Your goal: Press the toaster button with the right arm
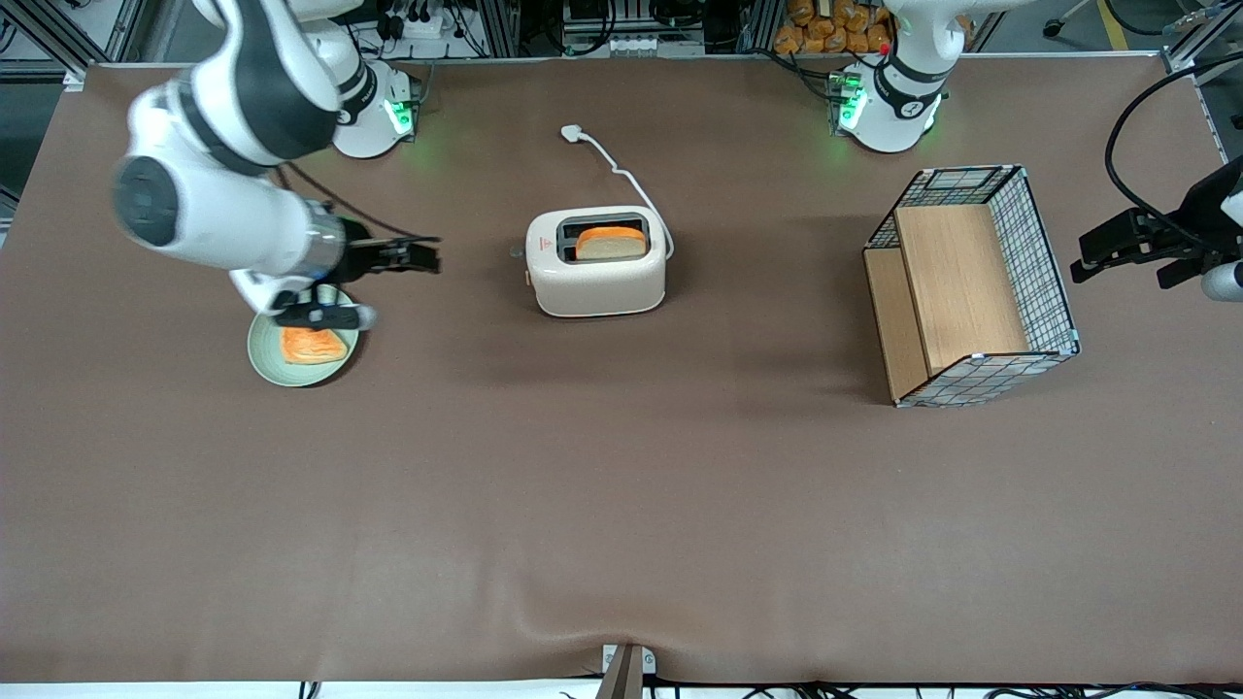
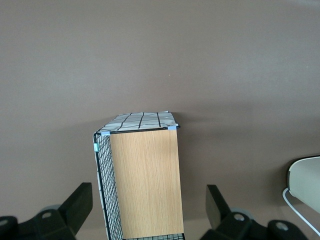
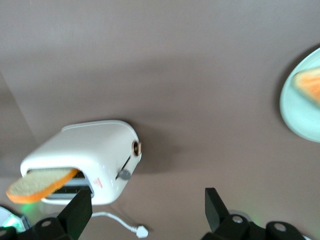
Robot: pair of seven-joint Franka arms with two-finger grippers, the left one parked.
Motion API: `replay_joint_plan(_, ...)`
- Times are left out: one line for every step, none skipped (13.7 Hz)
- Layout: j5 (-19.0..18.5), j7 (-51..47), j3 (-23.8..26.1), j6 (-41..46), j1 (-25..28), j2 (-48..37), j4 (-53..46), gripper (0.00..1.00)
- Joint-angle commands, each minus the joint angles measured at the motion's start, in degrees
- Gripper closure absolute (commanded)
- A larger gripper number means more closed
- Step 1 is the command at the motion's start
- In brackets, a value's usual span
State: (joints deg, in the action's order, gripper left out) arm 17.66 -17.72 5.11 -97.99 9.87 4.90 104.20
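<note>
From the front camera I have the toaster (image 1: 596, 264) sitting near the middle of the brown desk (image 1: 621, 505), a slice of bread (image 1: 611, 243) standing up out of one of its slots and its white cord (image 1: 626, 177) trailing away from the camera to a plug (image 1: 571, 133) lying flat on the desk. My right arm (image 1: 209, 146) reaches in from the working arm's end of the desk, and its gripper (image 1: 427, 254) hangs above the desk, aimed at the toaster's narrow end but well apart from it. In the right wrist view I see the two black fingers (image 3: 75, 212) spread wide with nothing between them. That same view shows the button (image 3: 124, 174), a small grey knob sticking out of a slot in the toaster's narrow end, with a round dial (image 3: 136, 148) beside it on that same end; the gripper touches neither. Under the wrist sits a pale green plate (image 1: 264, 361) with a piece of orange toast (image 1: 312, 346) on it, nearer the front camera than the gripper. Toward the parked arm's end of the desk a wire-mesh basket (image 1: 1039, 262) with wooden panels inside lies on its side, well apart from the toaster.
</note>
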Motion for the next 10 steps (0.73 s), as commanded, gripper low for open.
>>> replay_joint_plan(-4.5, -0.3, 1.3, 2.7, -3.8, 1.7, -7.8, 0.00)
replay_joint_plan(-5.9, 0.3, 1.3, 2.7, -4.7, 2.0, -10.0, 0.00)
replay_joint_plan(-6.5, 1.2, 1.3, 3.2, -5.6, 2.2, -12.4, 0.00)
replay_joint_plan(-6.7, 2.0, 1.2, 4.9, -6.2, 2.9, -14.7, 0.00)
replay_joint_plan(-6.8, 2.1, 1.1, 7.1, -7.0, 3.4, -17.5, 0.00)
replay_joint_plan(-8.0, 2.2, 1.0, 8.9, -7.6, 3.8, -19.9, 0.00)
replay_joint_plan(-9.8, 2.6, 1.0, 10.1, -7.8, 3.9, -21.7, 0.00)
replay_joint_plan(-11.4, 2.9, 1.0, 11.0, -7.9, 3.9, -22.7, 0.00)
replay_joint_plan(-11.7, 2.9, 1.0, 11.2, -8.5, 3.7, -23.2, 0.00)
replay_joint_plan(-11.6, 3.0, 1.0, 11.4, -9.4, 3.5, -23.7, 0.00)
